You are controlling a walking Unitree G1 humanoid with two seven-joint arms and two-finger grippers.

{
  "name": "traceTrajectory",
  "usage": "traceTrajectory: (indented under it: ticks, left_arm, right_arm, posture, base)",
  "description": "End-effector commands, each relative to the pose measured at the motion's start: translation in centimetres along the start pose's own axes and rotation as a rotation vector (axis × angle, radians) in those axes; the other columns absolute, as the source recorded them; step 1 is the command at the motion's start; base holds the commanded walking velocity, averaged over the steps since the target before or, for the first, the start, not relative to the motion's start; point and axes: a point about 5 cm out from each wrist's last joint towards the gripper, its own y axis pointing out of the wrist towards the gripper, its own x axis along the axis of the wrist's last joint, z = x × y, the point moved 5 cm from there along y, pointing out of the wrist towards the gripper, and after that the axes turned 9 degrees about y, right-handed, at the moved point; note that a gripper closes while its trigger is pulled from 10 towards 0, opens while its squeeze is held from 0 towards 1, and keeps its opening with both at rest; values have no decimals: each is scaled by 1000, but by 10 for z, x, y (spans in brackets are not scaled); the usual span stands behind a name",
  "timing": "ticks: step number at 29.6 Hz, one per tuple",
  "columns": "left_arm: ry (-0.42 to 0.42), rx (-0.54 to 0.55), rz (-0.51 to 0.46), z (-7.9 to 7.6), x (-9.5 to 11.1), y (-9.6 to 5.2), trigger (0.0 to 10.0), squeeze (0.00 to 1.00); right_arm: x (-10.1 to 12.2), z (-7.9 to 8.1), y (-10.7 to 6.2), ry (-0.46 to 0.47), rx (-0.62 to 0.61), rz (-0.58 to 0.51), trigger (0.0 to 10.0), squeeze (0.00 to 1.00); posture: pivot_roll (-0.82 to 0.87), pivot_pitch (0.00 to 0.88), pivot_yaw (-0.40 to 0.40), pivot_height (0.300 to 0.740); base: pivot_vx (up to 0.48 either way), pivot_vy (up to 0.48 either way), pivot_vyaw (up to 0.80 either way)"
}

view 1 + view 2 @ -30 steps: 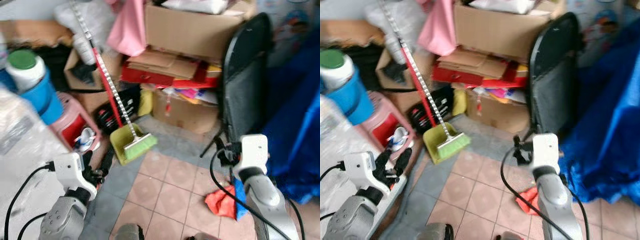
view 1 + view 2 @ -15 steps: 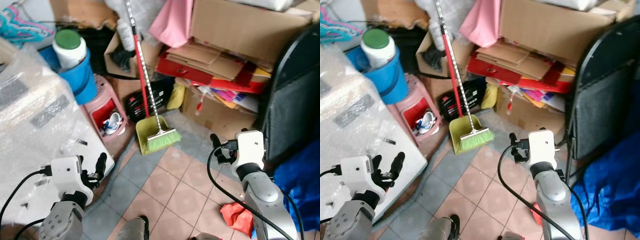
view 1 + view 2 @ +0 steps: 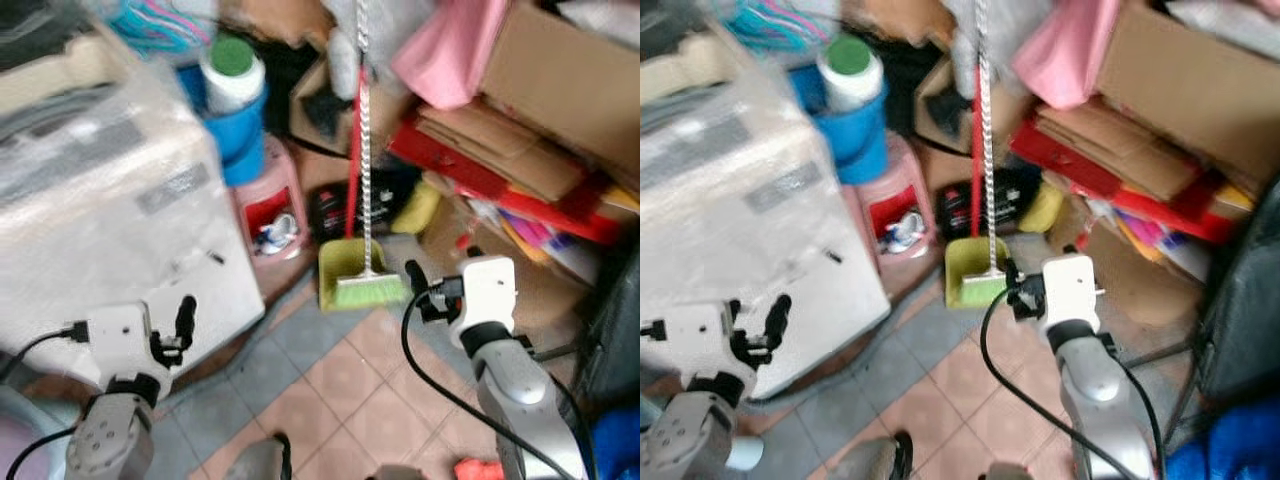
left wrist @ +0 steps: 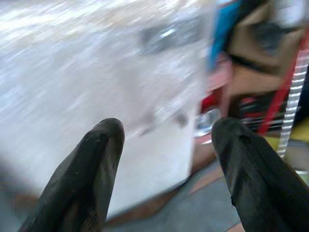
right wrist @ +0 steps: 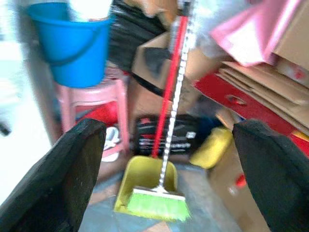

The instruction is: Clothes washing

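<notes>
Both claws held wide, empty; white plastic-wrapped washing machine (image 3: 110,210) seen just ahead of left gripper (image 4: 166,159), nearer than right gripper (image 5: 166,169).

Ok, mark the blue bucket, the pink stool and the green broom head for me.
blue bucket (image 5: 72,53), right wrist view, front wall.
pink stool (image 5: 99,92), right wrist view, seat edge.
green broom head (image 5: 157,203), right wrist view, middle of bristles.

The view has swung left (blurred), bringing the plastic-wrapped washing machine (image 3: 110,200) nearer.
</notes>
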Motion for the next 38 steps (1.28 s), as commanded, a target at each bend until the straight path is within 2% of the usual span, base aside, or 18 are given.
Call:
traceTrajectory:
  ticks: [1,4,6,14,17,21,26,31,38]
  left_arm:
    - [28,40,-5,9,0,0,10000,0]
    - [46,111,-28,15,3,-3,10000,0]
    - [47,118,-20,15,2,-3,10000,0]
    - [33,85,-5,6,3,0,10000,0]
    - [2,74,14,4,1,0,10000,0]
    - [6,56,14,2,3,-1,10000,0]
    - [-5,38,29,-4,1,-2,10000,0]
    - [-7,49,11,-2,7,2,10000,0]
    - [-24,55,6,-3,12,6,10000,0]
  right_arm:
    - [5,-1,-1,-3,-10,-23,10000,0]
    - [6,-3,0,-6,-16,-25,10000,0]
    - [5,-3,1,-5,-17,-24,10000,0]
    - [6,7,2,-3,20,-31,10000,0]
    - [6,7,2,2,23,-30,10000,0]
    - [4,8,0,3,34,-21,10000,0]
    - [4,13,0,11,49,-20,10000,0]
    - [8,17,4,13,61,-38,10000,0]
    - [15,12,12,14,48,-61,10000,0]
  posture:
    - [16,84,46,740]
    - [15,80,47,740]
    - [16,80,46,740]
    - [19,79,53,740]
    - [21,80,48,740]
    - [24,86,44,740]
    - [26,88,49,740]
    - [23,103,67,740]
    - [25,100,69,740]
  base:
    - [0,0,800]
    - [0,0,800]
    - [0,0,800]
    - [0,0,800]
    - [0,0,800]
    - [0,0,800]
    - [0,444,800]
    - [0,480,800]
    - [0,480,800]
